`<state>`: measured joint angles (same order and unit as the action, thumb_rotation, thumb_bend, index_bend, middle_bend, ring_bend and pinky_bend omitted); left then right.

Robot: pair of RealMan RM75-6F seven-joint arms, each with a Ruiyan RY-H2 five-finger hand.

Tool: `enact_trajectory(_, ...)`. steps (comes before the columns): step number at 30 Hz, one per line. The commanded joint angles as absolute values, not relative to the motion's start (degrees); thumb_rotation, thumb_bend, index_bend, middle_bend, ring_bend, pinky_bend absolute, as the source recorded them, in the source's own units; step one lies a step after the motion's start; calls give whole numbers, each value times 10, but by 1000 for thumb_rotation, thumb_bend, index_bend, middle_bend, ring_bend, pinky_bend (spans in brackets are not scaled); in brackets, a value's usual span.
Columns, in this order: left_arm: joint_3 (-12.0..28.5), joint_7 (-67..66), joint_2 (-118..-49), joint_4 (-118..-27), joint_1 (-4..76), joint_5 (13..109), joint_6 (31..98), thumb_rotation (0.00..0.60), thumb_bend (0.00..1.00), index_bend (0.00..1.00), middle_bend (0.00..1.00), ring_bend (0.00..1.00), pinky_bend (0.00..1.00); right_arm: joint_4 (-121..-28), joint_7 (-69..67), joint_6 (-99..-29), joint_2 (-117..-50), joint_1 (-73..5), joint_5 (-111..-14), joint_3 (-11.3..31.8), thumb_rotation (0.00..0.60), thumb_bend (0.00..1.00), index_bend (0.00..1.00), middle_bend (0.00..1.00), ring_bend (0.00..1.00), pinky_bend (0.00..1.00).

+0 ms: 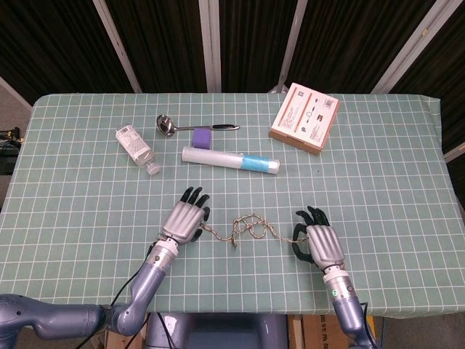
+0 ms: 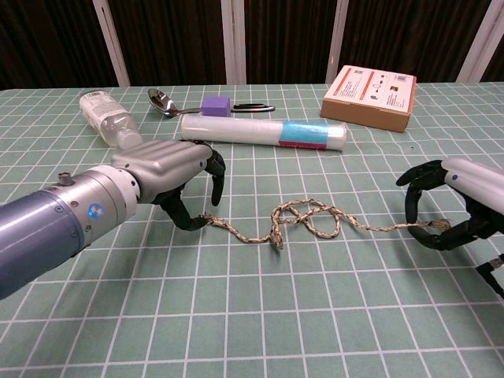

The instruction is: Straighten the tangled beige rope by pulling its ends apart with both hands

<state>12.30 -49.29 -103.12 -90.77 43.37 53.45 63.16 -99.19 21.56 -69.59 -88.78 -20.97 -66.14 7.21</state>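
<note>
Beige rope [image 2: 303,220] lies on the green checked tablecloth [image 1: 87,189], its middle bunched in loose loops and a knot, one strand running out to each side. Left of the tangle, the left hand [image 2: 169,169] sits palm down over the frayed left end, fingers [image 2: 216,168] curled downward, and the thumb tip meets the cloth right at that end; whether the end is actually pinched cannot be told from either view. Right of the tangle, the right hand [image 2: 453,201] has its thumb and a finger closed on the right end of the rope, the other fingers arched above it, and the strand leading to it runs nearly straight and slightly raised. Behind the rope, farther from the robot, a clear tube with a blue label [image 1: 230,159] lies on its side. Beyond that tube are a purple block [image 1: 201,137] and a metal ladle [image 1: 182,126], touching or nearly so. Left of the tube lies a clear plastic bottle [image 1: 136,148], tipped over. Behind and right of the rope rests an orange and white box [image 1: 305,116].
</note>
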Motion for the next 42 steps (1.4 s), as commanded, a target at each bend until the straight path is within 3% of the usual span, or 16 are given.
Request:
enact_trajectory(1,121,-494,-1039,-901,438,531,632,600,422,490,147,0,0,-992,214,-696,-886,-210,-661,73,600,484,611,204,0,0)
enact_trajectory(25,110,-476,-1078,-859,453,519,642,600,505,562,176,0,0,-985,202,-695,-877,-212,-658,72,600,485,611,205,0,0)
enact_trajectory(42,105,-464,-1064,-873,447,531,659,600,537,589,195,0,0,-991,201,-701,-867,-209,-659,72,600,488,611,206,0,0)
